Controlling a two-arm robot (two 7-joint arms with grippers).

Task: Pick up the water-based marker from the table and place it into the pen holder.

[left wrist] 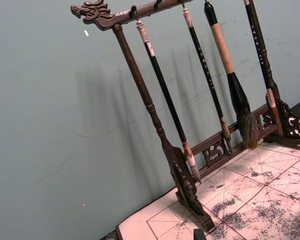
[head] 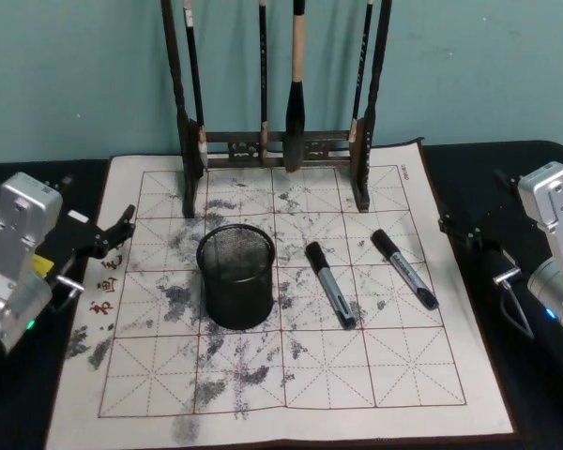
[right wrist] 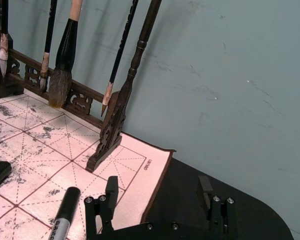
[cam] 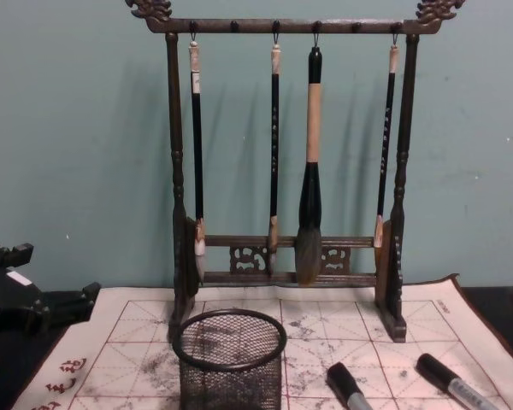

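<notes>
While left gripper (head: 113,234) and right gripper (right wrist: 158,187) rest with fingers apart, I count one pen holder (head: 236,281) and two markers: left marker (head: 329,284), right marker (head: 404,269). Four brushes (cam: 311,154) hang behind.

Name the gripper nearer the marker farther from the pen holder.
Right. The right gripper sits just right of that marker; the left gripper is beyond the pen holder.
</notes>
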